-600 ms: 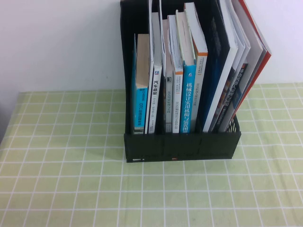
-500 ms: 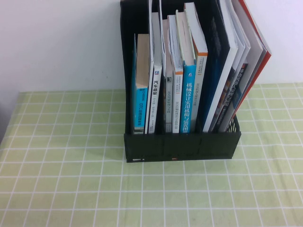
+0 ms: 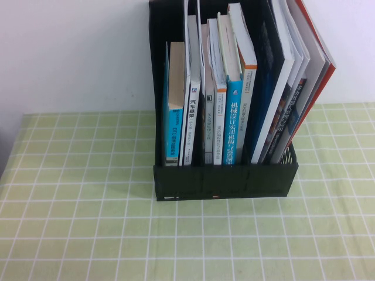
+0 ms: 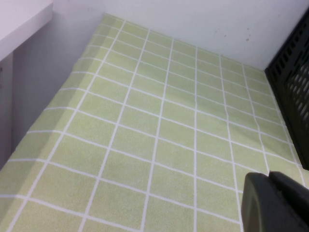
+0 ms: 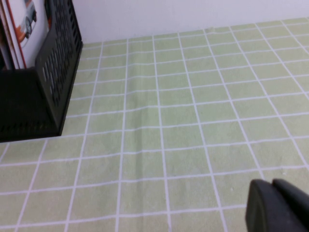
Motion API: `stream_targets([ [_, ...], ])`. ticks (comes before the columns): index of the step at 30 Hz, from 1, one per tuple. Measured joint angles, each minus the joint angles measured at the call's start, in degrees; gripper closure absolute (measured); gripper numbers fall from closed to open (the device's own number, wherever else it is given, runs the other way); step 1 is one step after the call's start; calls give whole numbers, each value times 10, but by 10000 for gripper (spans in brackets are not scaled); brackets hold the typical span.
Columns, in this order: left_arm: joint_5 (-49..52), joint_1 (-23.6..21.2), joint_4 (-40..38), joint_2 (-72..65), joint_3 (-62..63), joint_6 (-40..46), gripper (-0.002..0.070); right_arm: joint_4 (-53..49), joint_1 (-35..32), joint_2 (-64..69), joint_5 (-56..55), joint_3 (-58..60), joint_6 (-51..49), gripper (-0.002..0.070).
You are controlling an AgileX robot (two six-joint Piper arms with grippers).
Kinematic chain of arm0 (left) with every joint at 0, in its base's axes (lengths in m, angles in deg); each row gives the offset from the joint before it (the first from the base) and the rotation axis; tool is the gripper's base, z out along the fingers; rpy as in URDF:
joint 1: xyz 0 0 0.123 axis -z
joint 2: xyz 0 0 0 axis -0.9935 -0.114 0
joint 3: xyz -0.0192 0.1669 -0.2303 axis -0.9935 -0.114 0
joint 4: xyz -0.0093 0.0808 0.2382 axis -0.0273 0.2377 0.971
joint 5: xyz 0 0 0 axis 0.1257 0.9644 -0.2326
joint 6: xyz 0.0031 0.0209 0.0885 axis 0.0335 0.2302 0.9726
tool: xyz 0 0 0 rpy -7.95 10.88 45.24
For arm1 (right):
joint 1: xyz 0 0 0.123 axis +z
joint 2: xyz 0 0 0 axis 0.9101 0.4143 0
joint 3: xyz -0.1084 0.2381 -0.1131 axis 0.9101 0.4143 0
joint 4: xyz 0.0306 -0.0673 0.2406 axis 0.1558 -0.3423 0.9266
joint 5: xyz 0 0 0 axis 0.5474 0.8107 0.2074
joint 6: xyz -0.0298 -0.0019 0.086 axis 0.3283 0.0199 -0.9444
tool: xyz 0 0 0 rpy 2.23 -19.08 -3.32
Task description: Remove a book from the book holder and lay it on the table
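The black book holder (image 3: 225, 181) stands at the back middle of the green grid table (image 3: 88, 234), full of upright books. The book (image 3: 329, 73) leans in the holder's rightmost slot, its red cover facing outward. In the right wrist view its white cover with truck pictures (image 5: 29, 24) shows above the holder's mesh side (image 5: 55, 67). My left gripper (image 4: 268, 176) is shut and empty, well above the cloth left of the holder (image 4: 292, 87). My right gripper (image 5: 271, 183) is shut and empty over the cloth right of the holder. Neither gripper shows in the high view.
Blue-spined paperbacks (image 3: 233, 117) and a dark-blue large book (image 3: 266, 88) fill the other slots. A white wall (image 3: 76, 52) runs behind the table. The table's left edge drops off beside a white ledge (image 4: 19, 19).
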Motion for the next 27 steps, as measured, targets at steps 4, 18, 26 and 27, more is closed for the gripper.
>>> stream_targets([
  [4, 0, 0, 0, 0, 0, 0, 678, 0, 0, 0, 0, 0, 0, 678],
  [18, 0, 0, 62, 0, 0, 142, 678, 0, 0, 0, 0, 0, 2, 678],
  [26, -1, 0, 65, 0, 0, 150, 678, 0, 0, 0, 0, 0, 3, 678],
  [27, -1, 0, 65, 0, 0, 151, 678, 0, 0, 0, 0, 0, 3, 678],
])
